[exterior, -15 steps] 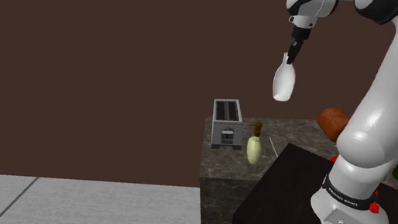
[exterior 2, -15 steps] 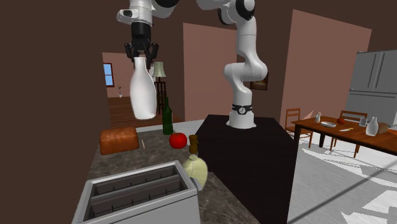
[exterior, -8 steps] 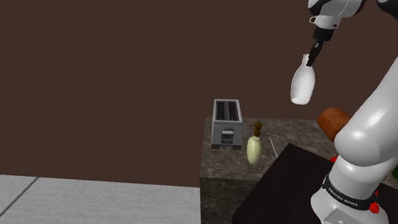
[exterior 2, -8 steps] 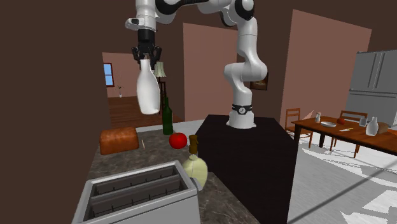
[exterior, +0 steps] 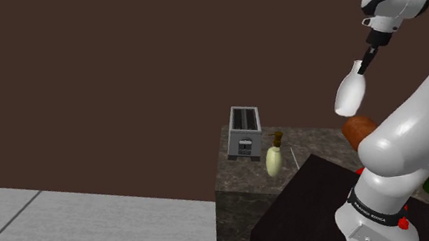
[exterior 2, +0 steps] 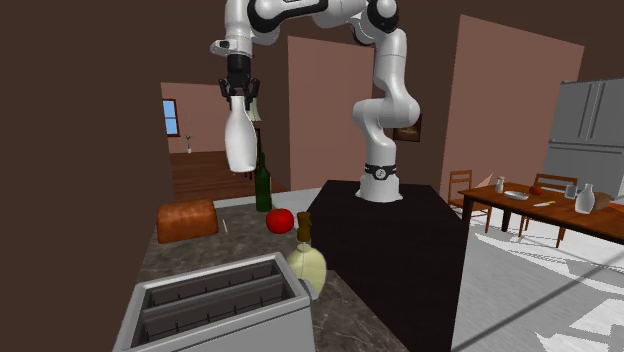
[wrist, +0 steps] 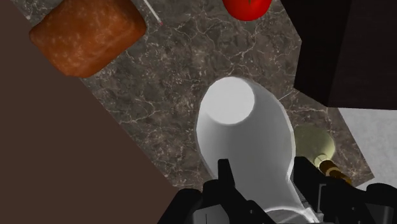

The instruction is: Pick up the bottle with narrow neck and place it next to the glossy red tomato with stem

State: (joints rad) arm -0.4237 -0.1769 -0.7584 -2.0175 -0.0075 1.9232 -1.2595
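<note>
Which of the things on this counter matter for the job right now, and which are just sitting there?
Part of the job: white bottle, held up in the hand; red tomato.
Just lying about: toaster; bread loaf; green bottle; corked yellow flask.

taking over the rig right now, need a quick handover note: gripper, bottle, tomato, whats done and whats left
Gripper: shut on the white bottle, gripped at the neck, base down, high above the counter.
Tomato: on the counter, near the bread loaf and the green bottle.
Done: pick-up and lift.
Left: lower the white bottle, set it beside the tomato, release.
</note>
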